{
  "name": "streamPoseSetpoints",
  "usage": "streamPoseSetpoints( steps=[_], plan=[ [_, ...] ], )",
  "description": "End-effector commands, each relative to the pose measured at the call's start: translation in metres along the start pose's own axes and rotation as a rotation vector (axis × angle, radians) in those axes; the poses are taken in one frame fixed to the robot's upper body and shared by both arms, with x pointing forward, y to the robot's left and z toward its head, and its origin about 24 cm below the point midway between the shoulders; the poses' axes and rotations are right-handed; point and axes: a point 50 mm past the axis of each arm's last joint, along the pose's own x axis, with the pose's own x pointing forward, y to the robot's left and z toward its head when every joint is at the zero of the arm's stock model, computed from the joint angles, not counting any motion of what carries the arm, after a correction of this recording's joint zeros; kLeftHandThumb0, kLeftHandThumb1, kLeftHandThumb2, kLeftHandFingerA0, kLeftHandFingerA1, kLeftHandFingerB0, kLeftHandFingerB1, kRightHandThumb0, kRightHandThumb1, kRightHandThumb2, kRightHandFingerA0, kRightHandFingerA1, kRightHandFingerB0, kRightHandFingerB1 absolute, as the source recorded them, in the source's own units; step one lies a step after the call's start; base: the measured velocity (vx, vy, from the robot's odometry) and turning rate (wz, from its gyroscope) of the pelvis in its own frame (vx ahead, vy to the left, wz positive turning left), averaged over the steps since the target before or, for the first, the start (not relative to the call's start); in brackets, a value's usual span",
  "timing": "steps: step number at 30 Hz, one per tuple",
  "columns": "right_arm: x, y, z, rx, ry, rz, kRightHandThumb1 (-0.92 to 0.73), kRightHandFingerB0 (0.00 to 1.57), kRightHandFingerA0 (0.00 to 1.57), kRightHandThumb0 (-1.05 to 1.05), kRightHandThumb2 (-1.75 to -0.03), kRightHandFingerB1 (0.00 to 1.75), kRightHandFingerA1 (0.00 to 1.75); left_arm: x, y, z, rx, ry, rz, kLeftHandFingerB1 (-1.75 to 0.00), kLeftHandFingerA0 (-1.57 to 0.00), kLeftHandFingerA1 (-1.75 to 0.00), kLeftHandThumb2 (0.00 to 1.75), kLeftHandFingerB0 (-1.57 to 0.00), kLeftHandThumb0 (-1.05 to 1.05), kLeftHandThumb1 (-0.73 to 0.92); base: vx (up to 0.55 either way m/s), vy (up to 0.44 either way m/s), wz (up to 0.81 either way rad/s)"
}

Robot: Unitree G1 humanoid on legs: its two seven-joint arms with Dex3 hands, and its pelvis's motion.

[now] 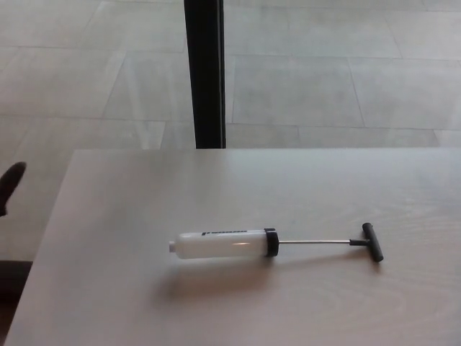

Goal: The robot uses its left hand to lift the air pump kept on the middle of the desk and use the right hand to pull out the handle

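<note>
On the middle of the pale wooden desk (144, 303) the air pump (277, 244) lies flat, its white barrel (220, 244) to the left and its thin rod already drawn out to the black T-handle (372, 241) on the right. Only a dark tip of the left hand (10, 182) shows at the picture's left edge, so I cannot tell its state, and the right hand is out of sight. Being round, the barrel could roll under an off-centre grasp, and lifting it by one end might swing or bend the exposed rod.
</note>
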Motion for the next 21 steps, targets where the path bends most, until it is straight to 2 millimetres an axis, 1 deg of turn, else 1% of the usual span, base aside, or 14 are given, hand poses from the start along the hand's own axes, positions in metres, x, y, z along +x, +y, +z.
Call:
streamPoseSetpoints(
  steps=[1, 2, 3, 5, 6, 7, 9, 10, 13, 16, 17, 18, 19, 21],
  plan=[
    [-0.135, -0.197, -0.079, 0.295, 0.206, -0.792, -0.75, 0.08, 0.00, -0.93, -1.14, 0.14, 0.29, -0.170, 0.094, -0.207, -1.037, 0.324, 0.705, -0.32, -0.04, -0.42, 0.96, -0.07, -0.72, 0.65, 0.00, 0.000, 0.00],
    [-0.143, -0.198, -0.086, 0.325, 0.196, -0.812, -0.72, 0.07, 0.00, -0.97, -1.15, 0.15, 0.32, -0.176, 0.091, -0.215, -1.049, 0.364, 0.763, -0.38, -0.04, -0.45, 0.94, -0.04, -0.82, 0.66, 0.00, 0.000, 0.00],
    [-0.154, -0.198, -0.099, 0.378, 0.226, -0.868, -0.66, 0.08, 0.02, -0.97, -1.14, 0.20, 0.28, -0.186, 0.084, -0.226, -1.048, 0.430, 0.823, -0.48, -0.02, -0.51, 1.09, 0.00, -0.35, 0.55, 0.00, 0.000, 0.00],
    [-0.164, -0.197, -0.109, 0.419, 0.238, -0.894, -0.75, 0.08, 0.00, -1.03, -1.16, 0.06, 0.20, -0.195, 0.077, -0.236, -1.039, 0.488, 0.852, -0.49, -0.01, -0.51, 1.11, 0.00, -0.34, 0.58, 0.00, 0.000, 0.00],
    [-0.171, -0.194, -0.117, 0.435, 0.241, -0.906, -0.74, 0.08, 0.00, -1.00, -1.15, 0.12, 0.22, -0.203, 0.070, -0.244, -1.022, 0.534, 0.834, -0.39, -0.07, -0.47, 0.94, -0.05, -0.69, 0.68, 0.00, 0.000, 0.00],
    [-0.175, -0.192, -0.122, 0.452, 0.244, -0.919, -0.75, 0.09, 0.00, -0.99, -1.14, 0.12, 0.23, -0.207, 0.064, -0.249, -1.031, 0.564, 0.841, -0.29, -0.18, -0.41, 0.64, -0.15, -0.63, 0.83, 0.00, 0.000, 0.00],
    [-0.187, -0.181, -0.141, 0.448, 0.322, -0.953, -0.66, 0.00, 0.00, -0.87, -1.14, 0.23, 0.37, -0.218, 0.047, -0.259, -1.053, 0.639, 0.840, -0.31, -0.20, -0.43, 0.63, -0.17, -0.63, 0.82, 0.00, 0.000, 0.00],
    [-0.192, -0.174, -0.152, 0.488, 0.336, -0.975, -0.68, 0.00, 0.03, -0.85, -1.11, 0.25, 0.39, -0.222, 0.037, -0.265, -1.042, 0.700, 0.826, -0.41, -0.16, -0.49, 0.91, -0.09, -0.68, 0.66, 0.00, 0.000, 0.00],
    [-0.200, -0.156, -0.173, 0.535, 0.382, -0.988, -0.71, 0.06, 0.01, -0.86, -1.10, 0.26, 0.44, -0.233, 0.019, -0.274, -1.025, 0.785, 0.800, -0.40, -0.18, -0.51, 0.93, -0.06, -0.66, 0.67, 0.00, 0.000, 0.00],
    [-0.207, -0.134, -0.196, 0.690, 0.425, -1.028, -0.74, 0.07, 0.00, -0.94, -1.13, 0.18, 0.26, -0.246, -0.003, -0.281, -0.969, 0.908, 0.771, -0.45, -0.24, -0.53, 0.92, -0.15, -0.66, 0.67, 0.00, 0.000, 0.00],
    [-0.211, -0.122, -0.206, 0.729, 0.472, -1.037, -0.75, 0.08, 0.00, -0.96, -1.15, 0.18, 0.28, -0.254, -0.015, -0.284, -0.956, 0.976, 0.760, -0.36, -0.30, -0.48, 0.64, -0.26, -0.63, 0.79, 0.00, 0.000, 0.00],
    [-0.213, -0.114, -0.212, 0.762, 0.495, -1.047, -0.74, 0.07, 0.00, -0.96, -1.15, 0.18, 0.27, -0.258, -0.022, -0.286, -0.928, 1.025, 0.738, -0.47, -0.34, -0.62, 1.01, -0.15, -0.58, 0.61, 0.00, 0.000, 0.00],
    [-0.213, -0.110, -0.215, 0.794, 0.514, -1.064, -0.66, 0.00, 0.00, -0.83, -1.12, 0.33, 0.40, -0.260, -0.025, -0.287, -0.923, 1.047, 0.708, -0.38, -0.36, -0.58, 0.70, -0.31, -0.69, 0.72, 0.00, 0.000, 0.00],
    [-0.212, -0.107, -0.217, 0.801, 0.524, -1.068, -0.71, 0.00, 0.00, -0.90, -1.14, 0.29, 0.39, -0.261, -0.025, -0.288, -0.927, 1.051, 0.665, -0.39, -0.42, -0.54, 0.64, -0.37, -0.65, 0.81, 0.00, 0.000, 0.00]
  ],
)
